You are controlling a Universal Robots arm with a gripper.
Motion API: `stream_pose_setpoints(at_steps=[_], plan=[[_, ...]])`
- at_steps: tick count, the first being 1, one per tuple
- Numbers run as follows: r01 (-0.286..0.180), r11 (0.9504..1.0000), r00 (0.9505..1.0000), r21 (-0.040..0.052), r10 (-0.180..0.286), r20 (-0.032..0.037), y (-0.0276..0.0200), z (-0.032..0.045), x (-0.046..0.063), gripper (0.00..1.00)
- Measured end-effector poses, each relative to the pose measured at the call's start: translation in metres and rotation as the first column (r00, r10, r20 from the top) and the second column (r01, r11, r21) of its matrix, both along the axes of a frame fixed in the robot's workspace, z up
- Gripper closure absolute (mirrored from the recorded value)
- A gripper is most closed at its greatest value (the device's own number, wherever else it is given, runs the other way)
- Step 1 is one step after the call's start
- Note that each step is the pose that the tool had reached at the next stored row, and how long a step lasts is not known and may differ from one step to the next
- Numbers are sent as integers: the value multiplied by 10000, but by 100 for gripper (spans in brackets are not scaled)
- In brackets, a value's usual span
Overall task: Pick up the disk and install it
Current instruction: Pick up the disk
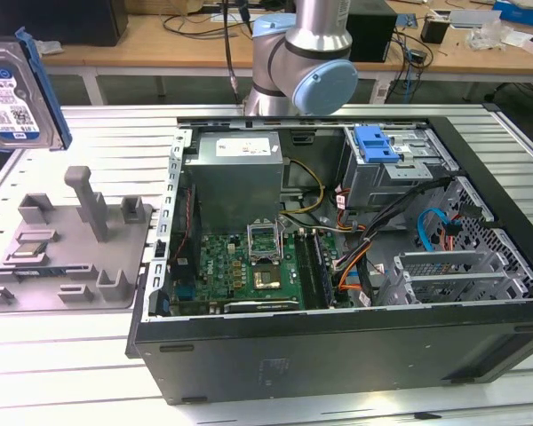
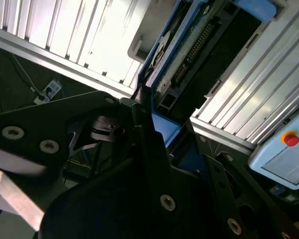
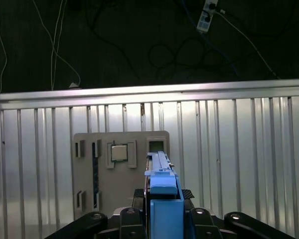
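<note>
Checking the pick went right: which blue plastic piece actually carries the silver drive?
The disk, aloft at the exterior view's left above the grey fixture; the blue bracket on the drive cage is bare.

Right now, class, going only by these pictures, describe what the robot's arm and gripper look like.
The arm is a silver-grey tube with rounded joints capped in pale blue. The gripper is black, built of flat angular plates dotted with round silver screw heads.
</note>
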State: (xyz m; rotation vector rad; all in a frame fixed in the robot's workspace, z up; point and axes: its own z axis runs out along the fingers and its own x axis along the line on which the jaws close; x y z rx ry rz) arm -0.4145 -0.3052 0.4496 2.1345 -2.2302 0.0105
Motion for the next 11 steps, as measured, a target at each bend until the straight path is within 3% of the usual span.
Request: stream_pose_setpoints(at_steps=[8,11], plan=[[0,10000,10000,0,0,0,0,220,12,63],[0,10000,10000,0,0,0,0,354,18,63]])
